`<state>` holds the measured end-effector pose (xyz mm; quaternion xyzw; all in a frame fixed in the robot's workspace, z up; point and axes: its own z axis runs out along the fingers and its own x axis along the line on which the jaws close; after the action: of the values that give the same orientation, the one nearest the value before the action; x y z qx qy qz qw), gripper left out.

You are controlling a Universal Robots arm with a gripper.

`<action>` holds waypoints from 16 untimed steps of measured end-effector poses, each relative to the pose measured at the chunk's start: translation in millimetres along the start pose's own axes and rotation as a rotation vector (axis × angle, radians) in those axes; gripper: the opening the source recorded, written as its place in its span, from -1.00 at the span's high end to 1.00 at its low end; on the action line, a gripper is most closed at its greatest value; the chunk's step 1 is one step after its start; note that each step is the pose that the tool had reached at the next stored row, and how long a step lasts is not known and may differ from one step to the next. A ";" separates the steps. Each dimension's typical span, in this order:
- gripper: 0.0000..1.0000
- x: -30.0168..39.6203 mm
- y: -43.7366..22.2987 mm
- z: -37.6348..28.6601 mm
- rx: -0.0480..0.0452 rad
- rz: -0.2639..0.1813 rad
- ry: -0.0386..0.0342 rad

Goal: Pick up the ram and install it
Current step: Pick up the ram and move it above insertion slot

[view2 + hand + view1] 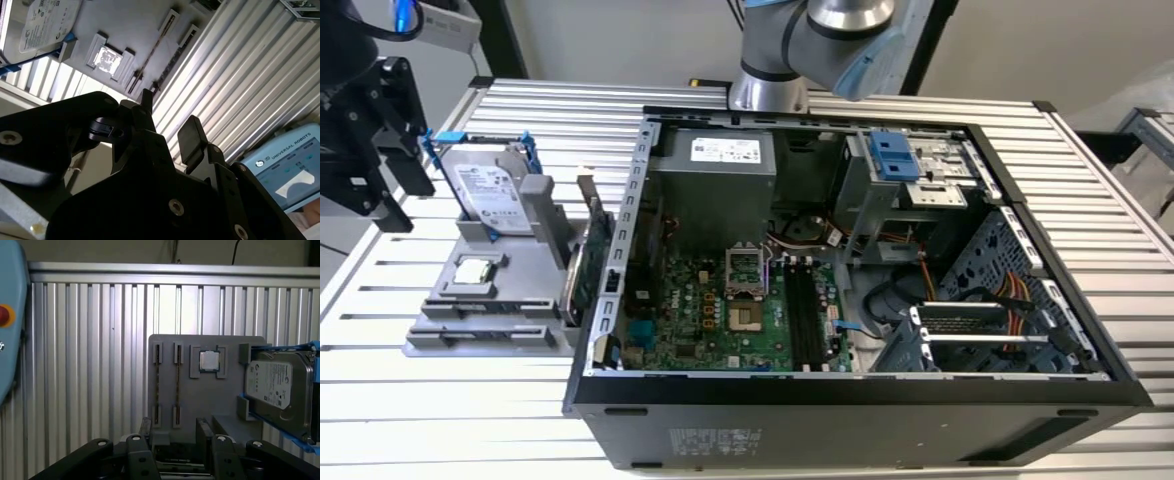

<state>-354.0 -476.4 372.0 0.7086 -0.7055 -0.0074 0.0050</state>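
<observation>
Exterior view, left-centre of frame: I see thin dark ram stick (pixel 572 285) on edge, long axis left-right; black gripper (pixel 174 440) jaws spread, gap lined w/ it in first wrist view.

The arm (pixel 781 55) rises at the exterior view's top centre. In both wrist views the gripper (pixel 174 424) has its two black fingers (pixel 192 135) spread apart, gripping nothing.
</observation>
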 end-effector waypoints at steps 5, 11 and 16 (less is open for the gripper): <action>-1.00 -0.1 0.0 2.7 -0.0001 0.000 0.0001; -1.00 -0.1 -0.1 5.6 -0.0001 0.000 0.0001; -1.00 -0.1 -0.1 7.4 0.0000 0.000 0.0001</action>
<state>-354.0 -476.2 364.5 0.7087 -0.7055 -0.0074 0.0051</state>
